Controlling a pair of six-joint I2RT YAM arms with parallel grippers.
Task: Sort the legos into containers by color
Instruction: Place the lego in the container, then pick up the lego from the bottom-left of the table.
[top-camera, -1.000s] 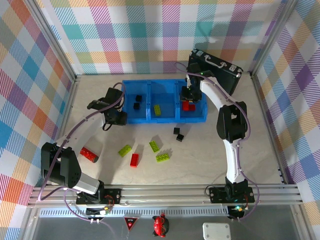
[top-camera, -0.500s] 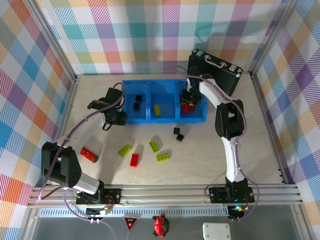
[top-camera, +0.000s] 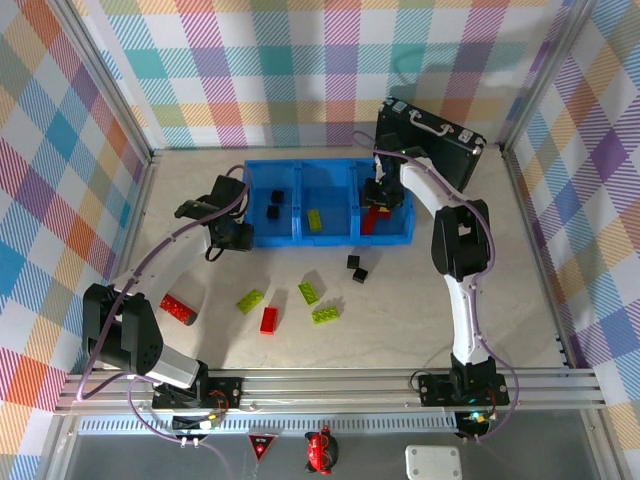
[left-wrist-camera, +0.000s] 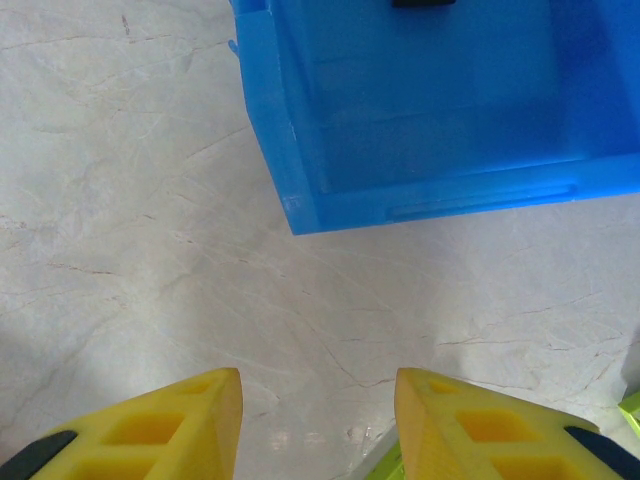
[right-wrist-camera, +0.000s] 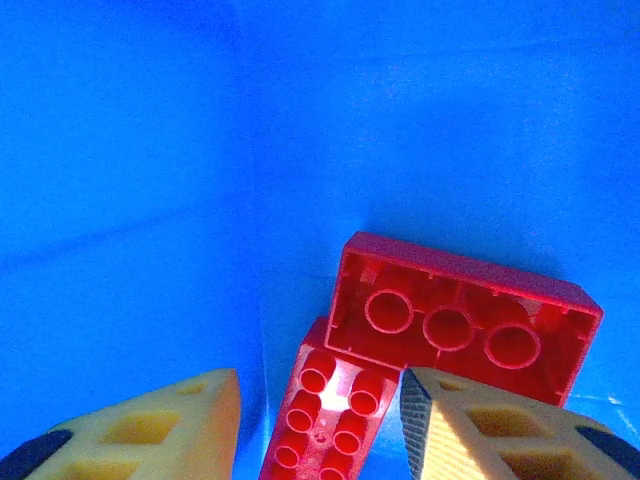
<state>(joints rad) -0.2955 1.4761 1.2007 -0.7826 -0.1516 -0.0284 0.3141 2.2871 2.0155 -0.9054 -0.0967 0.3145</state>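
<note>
Between the fingertips of the R gripper (right-wrist-camera: 318, 388) (jaws parted, nothing pinched as far as I can tell) two red legos lie loose on the floor of the blue tray's (right-wrist-camera: 140, 150) right-end compartment. The studs-up brick (right-wrist-camera: 335, 410) sits under the gap. The upside-down brick (right-wrist-camera: 462, 322), hollow tubes up, leans on it w/ its long axis crossways to the gap, tipped toward the tray's right end. The L gripper (left-wrist-camera: 318, 388) hangs just off the tray's front-left corner, jaws apart over bare tabletop (left-wrist-camera: 120, 200), holding nothing. Tray's middle compartment has a lime brick (top-camera: 315, 219); its left one has two black pieces (top-camera: 274, 205). Unsorted legos all lie on the tray's near side: loose black cubes (top-camera: 356, 268) just in front of its right half, lime bars (top-camera: 309, 292) further out before its middle, a red bar (top-camera: 268, 319) beside them w/ long axis approx square to the tray's front wall, and an outlying red bar (top-camera: 178, 309), diagonal, well out past the left end. Prob. next pick: black cubes are nearest the R fingers, straight back over the front wall, but their compartment is at the tray's left end. The L arm is closer to the reds and leftmost lime.
</note>
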